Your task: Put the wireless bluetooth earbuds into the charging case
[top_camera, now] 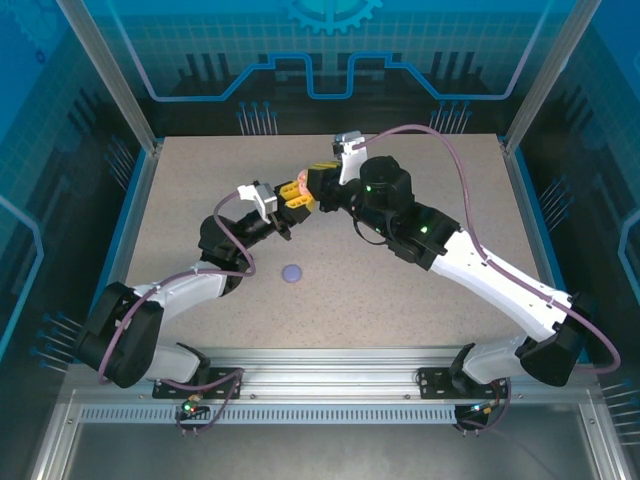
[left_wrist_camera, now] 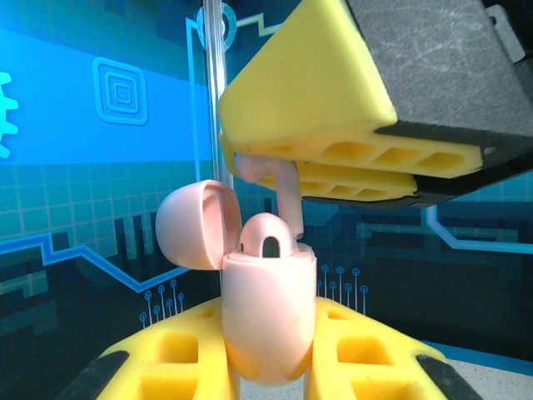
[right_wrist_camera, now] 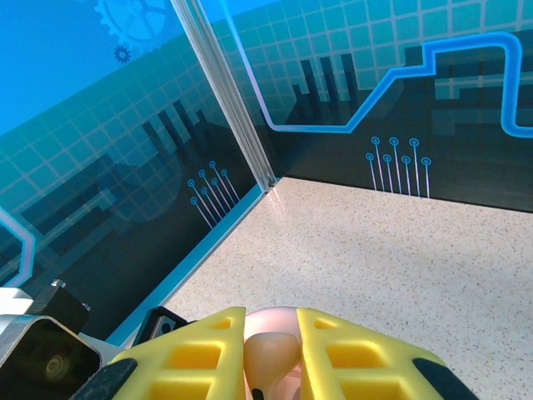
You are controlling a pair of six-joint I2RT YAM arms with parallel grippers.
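A pale pink charging case (left_wrist_camera: 268,308) stands upright in my left gripper (left_wrist_camera: 268,329), whose yellow fingers are shut on its lower body. Its lid (left_wrist_camera: 196,225) hangs open to the left. One pink earbud (left_wrist_camera: 268,237) sits in the case. My right gripper (left_wrist_camera: 250,158) hovers just above, shut on a second pink earbud (left_wrist_camera: 283,187) whose stem points down at the case's open top. In the right wrist view that earbud (right_wrist_camera: 271,354) is pinched between the yellow fingers (right_wrist_camera: 196,354). From above, both grippers (top_camera: 300,195) meet over the table's middle.
A small round purple case (top_camera: 293,272) lies on the speckled table (top_camera: 420,300), near and below the left gripper. Metal-framed blue walls (top_camera: 140,110) enclose the table on the left, the back and the right.
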